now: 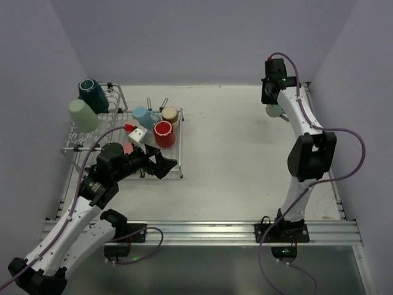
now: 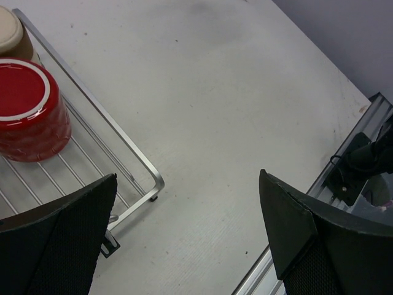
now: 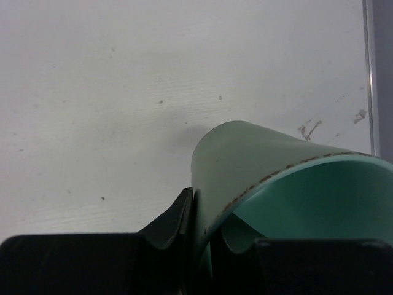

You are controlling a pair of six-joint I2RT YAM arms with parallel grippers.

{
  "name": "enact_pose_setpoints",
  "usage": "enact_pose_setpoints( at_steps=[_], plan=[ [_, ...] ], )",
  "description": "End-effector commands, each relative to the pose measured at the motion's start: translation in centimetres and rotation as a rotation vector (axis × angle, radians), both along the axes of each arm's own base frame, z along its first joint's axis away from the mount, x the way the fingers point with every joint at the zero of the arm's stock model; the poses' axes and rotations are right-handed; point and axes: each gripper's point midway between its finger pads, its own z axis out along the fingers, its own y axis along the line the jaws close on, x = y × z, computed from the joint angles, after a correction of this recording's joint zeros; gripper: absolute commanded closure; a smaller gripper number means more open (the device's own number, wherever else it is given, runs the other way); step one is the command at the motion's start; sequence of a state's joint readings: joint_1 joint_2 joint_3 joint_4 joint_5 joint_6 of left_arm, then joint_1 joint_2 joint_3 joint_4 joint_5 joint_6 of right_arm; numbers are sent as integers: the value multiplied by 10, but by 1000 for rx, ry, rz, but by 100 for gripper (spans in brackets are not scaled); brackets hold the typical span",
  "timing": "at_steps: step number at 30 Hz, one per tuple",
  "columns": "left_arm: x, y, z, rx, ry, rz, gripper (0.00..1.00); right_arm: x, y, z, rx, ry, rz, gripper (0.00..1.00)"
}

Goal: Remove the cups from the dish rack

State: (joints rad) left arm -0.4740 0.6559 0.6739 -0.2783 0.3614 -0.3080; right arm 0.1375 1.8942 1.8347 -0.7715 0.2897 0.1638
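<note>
Room: pale lilac walls close in a white table [image 1: 245, 160], with a metal rail [image 1: 202, 232] along its near edge.
Rack: a silver wire rack [image 1: 180, 161] sits at the table's left side. It has a flat grid tray and a taller slotted part at the far left.
Tall part: a teal cup [image 1: 92, 92] and a pale green cup [image 1: 83, 115] are perched there, both tipped.
Flat tray: a blue cup [image 1: 143, 117], a beige cup [image 1: 170, 114] and a red cup [image 1: 164, 133] stand close together. A pink cup [image 1: 128, 148] is half hidden by the left arm.
Left gripper [image 1: 161, 165]: its jaws are spread wide with nothing between them. It hangs over the rack's near right corner, just beside the red cup.
Right gripper [image 1: 273, 103]: it is pinched onto the wall of a green cup [image 1: 274, 111], with one finger outside and one inside the mouth.
Green cup: it is held tilted at the far right of the table, well apart from the rack. I cannot tell whether it touches the table.
</note>
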Motion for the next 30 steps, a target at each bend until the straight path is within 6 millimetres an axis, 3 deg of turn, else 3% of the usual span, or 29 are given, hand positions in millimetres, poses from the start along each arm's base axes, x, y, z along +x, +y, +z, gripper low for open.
enact_pose_setpoints(
  at_steps=[1, 5, 10, 14, 24, 30],
  plan=[
    [-3, -8, 1, 13, -45, -57, 0, -2, -30, 14, -138, 77, 24, 100],
    [-6, -12, -6, 51, -39, -64, 0, 11, -46, -10, -147, 138, 20, 100],
    [-2, -11, -10, 77, -29, -36, 0, 23, -53, -47, -157, 220, 44, 100],
    [3, -6, -14, 94, -21, -1, 0, 30, -57, -65, -145, 241, 43, 100],
    [10, 2, -8, 96, -51, 62, 0, 38, -62, -82, -155, 226, 17, 100],
    [14, 4, -12, 112, -42, 84, 0, 35, -58, -91, -131, 218, 20, 89]
  ],
)
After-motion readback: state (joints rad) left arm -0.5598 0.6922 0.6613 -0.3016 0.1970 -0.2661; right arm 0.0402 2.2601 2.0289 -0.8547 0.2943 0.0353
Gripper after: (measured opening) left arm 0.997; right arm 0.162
